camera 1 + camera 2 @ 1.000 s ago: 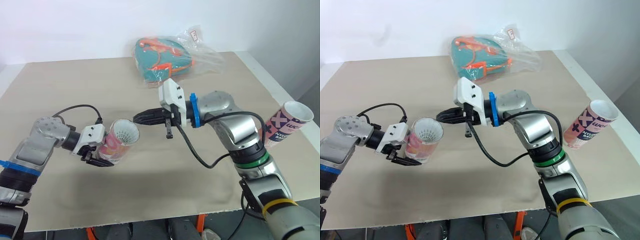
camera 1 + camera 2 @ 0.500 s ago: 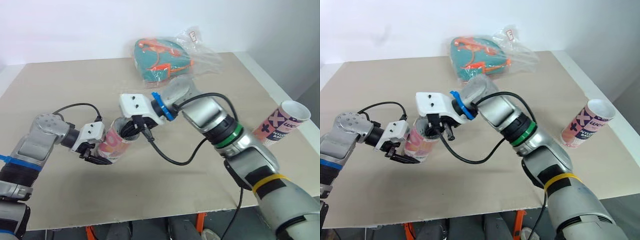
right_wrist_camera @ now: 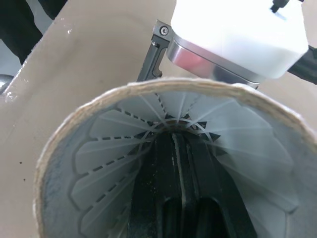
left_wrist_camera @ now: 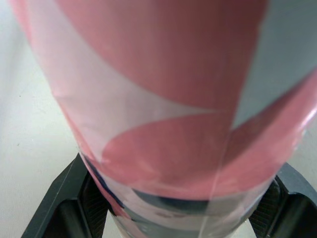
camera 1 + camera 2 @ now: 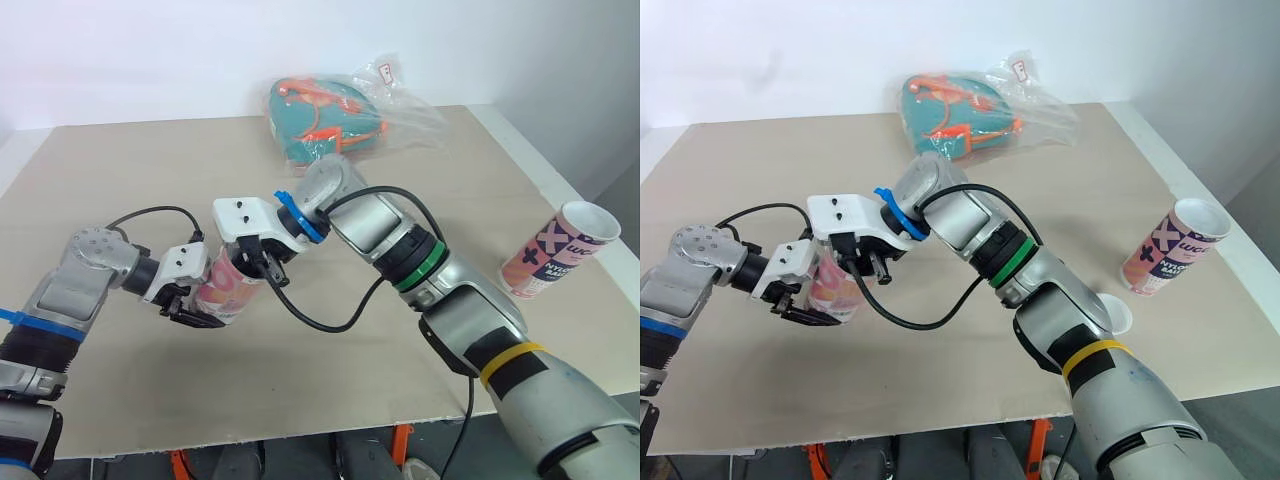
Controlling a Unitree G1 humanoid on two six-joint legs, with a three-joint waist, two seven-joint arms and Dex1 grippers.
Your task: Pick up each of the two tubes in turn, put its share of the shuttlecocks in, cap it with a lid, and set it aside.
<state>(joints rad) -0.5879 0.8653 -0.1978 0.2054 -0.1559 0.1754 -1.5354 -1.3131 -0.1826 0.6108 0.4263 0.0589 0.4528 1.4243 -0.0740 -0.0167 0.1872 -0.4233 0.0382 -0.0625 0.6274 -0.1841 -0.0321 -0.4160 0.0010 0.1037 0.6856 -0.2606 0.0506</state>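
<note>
Left gripper point(image 5: 199, 304): jaws closed on the pink tube point(image 5: 222, 288), one black finger on each side of the lower body. In the left wrist view the two fingers point(image 4: 62, 206) press against the tube wall on opposite sides. The tube is held tilted, off the table point(image 5: 120, 170), above its near-left part, with the open mouth facing up and toward the right arm.

Right gripper point(image 3: 181, 198): reached across to the tube, its fingers down inside the tube's mouth. The right wrist view shows both black fingers pressed together with no gap to speak of, so the jaws are closed and clamp nothing. Their tips sit in the middle of a shuttlecock point(image 3: 104, 173) whose white feather skirt spreads against the inner wall of the tube. The shuttlecock's skirt lies just inside the tube's mouth.

Second tube point(image 5: 557, 250): stands at the right edge of the table, leaning a little, its top open, well apart from both grippers.

White lid point(image 5: 1112, 314): lies flat on the table near the second tube, partly hidden behind the right arm.

Clear plastic bag point(image 5: 335, 115) with teal and orange contents: at the far edge of the table.
</note>
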